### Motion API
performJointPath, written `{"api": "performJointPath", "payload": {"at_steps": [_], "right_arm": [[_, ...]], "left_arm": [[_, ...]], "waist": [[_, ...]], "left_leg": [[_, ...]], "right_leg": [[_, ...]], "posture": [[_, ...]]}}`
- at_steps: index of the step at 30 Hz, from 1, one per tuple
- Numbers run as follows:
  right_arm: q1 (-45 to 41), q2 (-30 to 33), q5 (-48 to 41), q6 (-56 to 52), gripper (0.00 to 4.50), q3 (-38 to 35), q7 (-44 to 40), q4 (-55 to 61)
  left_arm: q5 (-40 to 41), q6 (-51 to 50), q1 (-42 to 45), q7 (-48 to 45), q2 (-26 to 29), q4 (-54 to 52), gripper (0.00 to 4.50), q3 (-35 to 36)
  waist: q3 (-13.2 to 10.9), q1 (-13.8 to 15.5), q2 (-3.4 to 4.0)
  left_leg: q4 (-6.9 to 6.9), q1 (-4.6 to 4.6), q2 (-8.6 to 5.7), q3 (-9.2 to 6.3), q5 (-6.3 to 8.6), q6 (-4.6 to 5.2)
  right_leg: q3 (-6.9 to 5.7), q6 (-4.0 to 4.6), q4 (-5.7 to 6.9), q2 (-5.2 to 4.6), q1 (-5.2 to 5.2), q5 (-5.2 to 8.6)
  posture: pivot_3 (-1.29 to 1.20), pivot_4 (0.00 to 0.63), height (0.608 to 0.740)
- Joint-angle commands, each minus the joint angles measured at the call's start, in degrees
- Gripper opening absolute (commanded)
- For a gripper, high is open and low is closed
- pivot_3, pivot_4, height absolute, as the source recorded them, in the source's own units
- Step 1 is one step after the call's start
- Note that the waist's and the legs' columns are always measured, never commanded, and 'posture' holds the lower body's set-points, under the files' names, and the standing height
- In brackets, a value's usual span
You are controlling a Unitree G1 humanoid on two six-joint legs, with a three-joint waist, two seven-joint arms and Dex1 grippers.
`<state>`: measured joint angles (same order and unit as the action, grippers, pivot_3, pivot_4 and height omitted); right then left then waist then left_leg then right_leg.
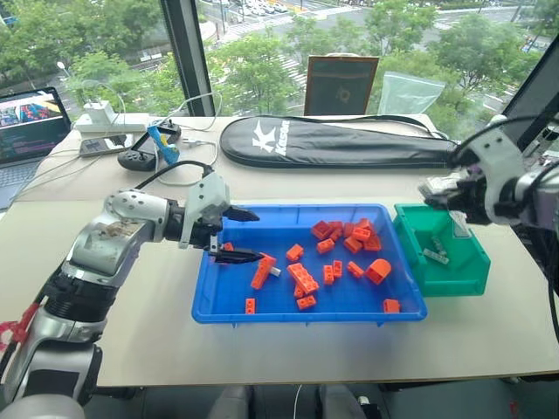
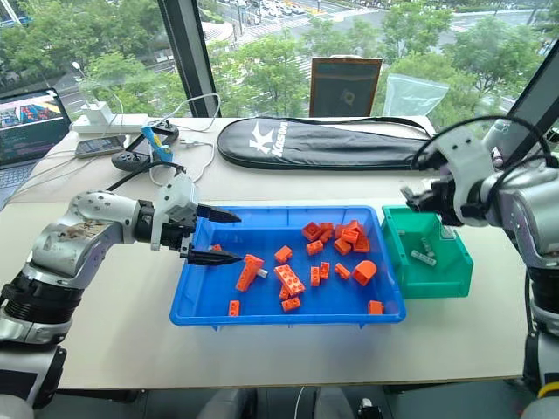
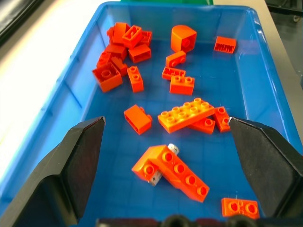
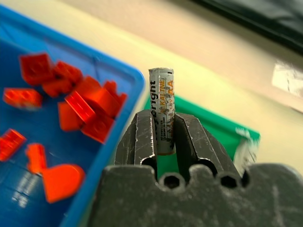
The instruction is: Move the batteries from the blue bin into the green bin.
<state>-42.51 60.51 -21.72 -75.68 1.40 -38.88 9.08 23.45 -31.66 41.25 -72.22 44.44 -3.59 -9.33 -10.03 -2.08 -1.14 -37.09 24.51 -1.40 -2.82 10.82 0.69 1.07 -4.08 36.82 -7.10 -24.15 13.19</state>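
i count 2 batteries (image 2: 424, 253) already in the green bin (image 2: 454, 281). my right gripper (image 4: 163, 135) is clamped on a 3rd above it. left gripper (image 3: 165, 156) spread wide over 1 left in the blue bin (image 3: 265, 56), under a brick (image 3: 177, 172).

An upper-floor office or lab is suggested. A pale counter (image 1: 262, 349) is set against tall windows (image 1: 105, 44), through which treetops and a street are seen below. An open laptop (image 1: 31, 127), a power strip (image 1: 109, 122) with cables and a racket bag (image 1: 336, 141) are laid on it.
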Motion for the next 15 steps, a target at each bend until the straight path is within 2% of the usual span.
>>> {"api": "performJointPath", "payload": {"at_steps": [1,2,3,4,5,6,8,9,10,11,12,13,15], "right_arm": [[3.34,0.24,1.12,3.96,0.25,0.05,-0.13,0.99],[4.25,0.27,1.77,4.8,0.25,0.53,0.16,0.56],[4.79,0.3,2.16,5.41,1.05,0.78,0.36,0.24],[5.13,0.4,2.6,6.06,1.34,1.04,0.51,-0.37],[5.16,0.39,2.74,6.56,1.42,1.14,0.4,-0.84],[4.72,0.27,2.59,6.82,2.01,1.11,0.21,-1.06],[2.59,-0.06,2.52,7.22,2.6,1.52,-0.01,-0.56],[1.91,-0.08,2.62,7.43,3.05,1.8,-0.09,-0.34],[0.54,-0.41,2.87,7.97,3.28,2.34,-0.12,0.05],[-1.14,-1.44,2.83,8.48,3.7,2.63,-0.01,0.52],[-3.07,-4.69,1.86,11.17,3.9,2.17,0.03,1.64],[-4.57,-8.61,0.4,13.91,4.31,2.38,-0.49,3.54],[-5.94,-13.98,-1.31,15.66,4.31,4.73,-1.75,7.35]], "left_arm": [[-0.2,0.74,1.87,-0.51,0.2,0.42,4.5,1.19],[-0.44,0.87,1.87,-0.41,0.37,0.51,4.5,1.27],[-0.6,0.96,1.86,-0.34,0.48,0.57,4.5,1.32],[-0.73,0.92,1.82,-0.18,0.59,0.61,4.5,1.46],[-0.84,0.85,1.75,-0.15,0.84,0.57,4.5,1.63],[-0.95,0.75,1.7,-0.17,1.06,0.5,4.5,1.78],[-1.14,0.45,1.37,0.12,1.69,0.08,4.5,2.31],[-1.18,0.37,1.28,0.26,1.84,-0.04,4.5,2.43],[-1.38,0.4,1.11,0.43,2.14,-0.22,4.5,2.52],[-1.5,0.32,0.93,0.65,2.43,-0.4,4.5,2.65],[-1.62,0.13,0.64,1.05,2.88,-0.59,4.5,3.07],[-1.97,0.1,0.29,1.5,3.49,-0.68,4.5,3.51],[-2.67,0.28,-0.37,2.44,4.52,-0.8,4.5,4.25]], "waist": [[0.0,-0.21,0.0],[0.0,-0.26,0.0],[0.0,-0.29,0.0],[0.0,-0.29,0.0],[-0.01,-0.29,0.01],[-0.01,-0.28,0.01],[-0.01,-0.27,0.01],[-0.01,-0.3,0.01],[-0.01,-0.32,0.01],[-0.01,-0.36,0.02],[-0.01,-0.5,0.01],[-0.01,-0.68,0.01],[-0.01,-1.08,0.01]], "left_leg": [[0.0,0.0,0.0,0.0,0.0,0.0],[0.0,0.0,0.0,-0.01,0.0,0.0],[0.0,0.0,-0.01,0.0,0.0,0.0],[0.0,0.0,-0.01,0.0,0.0,0.0],[0.0,0.0,-0.01,0.0,0.0,0.0],[-0.01,0.0,-0.01,-0.01,0.0,0.0],[-0.01,0.0,-0.01,-0.02,0.0,0.0],[-0.01,0.0,-0.01,-0.01,0.0,0.0],[-0.01,0.0,-0.01,-0.01,0.0,0.0],[-0.01,0.0,-0.01,-0.01,0.0,0.0],[-0.01,0.0,0.0,0.0,0.0,0.0],[-0.01,-0.02,0.01,0.0,0.0,0.0],[0.04,-0.1,0.09,0.01,0.0,0.0]], "right_leg": [[0.01,0.0,0.01,0.0,0.0,0.0],[0.01,0.0,0.02,0.0,0.01,0.0],[0.02,0.0,0.02,0.0,0.0,0.0],[0.03,0.0,0.02,0.0,0.01,0.0],[0.03,0.0,0.02,0.0,0.01,0.0],[0.03,0.0,0.02,0.0,0.0,0.0],[0.02,0.0,0.0,0.0,0.01,0.0],[0.03,0.0,0.0,0.0,0.0,0.0],[0.04,0.0,0.0,0.0,-0.01,0.0],[0.04,0.0,0.01,0.0,0.0,0.0],[0.04,0.0,0.0,0.0,-0.02,0.0],[0.04,0.0,0.01,0.0,-0.02,0.0],[0.04,0.01,0.01,0.08,0.02,-0.01]], "posture": [[0.0,0.15,0.74],[0.0,0.15,0.74],[0.0,0.15,0.74],[0.0,0.15,0.74],[0.0,0.15,0.74],[0.0,0.15,0.74],[0.0,0.15,0.74],[0.0,0.15,0.74],[0.0,0.15,0.74],[0.0,0.15,0.74],[0.0,0.15,0.74],[0.0,0.15,0.74],[0.0,0.15,0.74]]}}
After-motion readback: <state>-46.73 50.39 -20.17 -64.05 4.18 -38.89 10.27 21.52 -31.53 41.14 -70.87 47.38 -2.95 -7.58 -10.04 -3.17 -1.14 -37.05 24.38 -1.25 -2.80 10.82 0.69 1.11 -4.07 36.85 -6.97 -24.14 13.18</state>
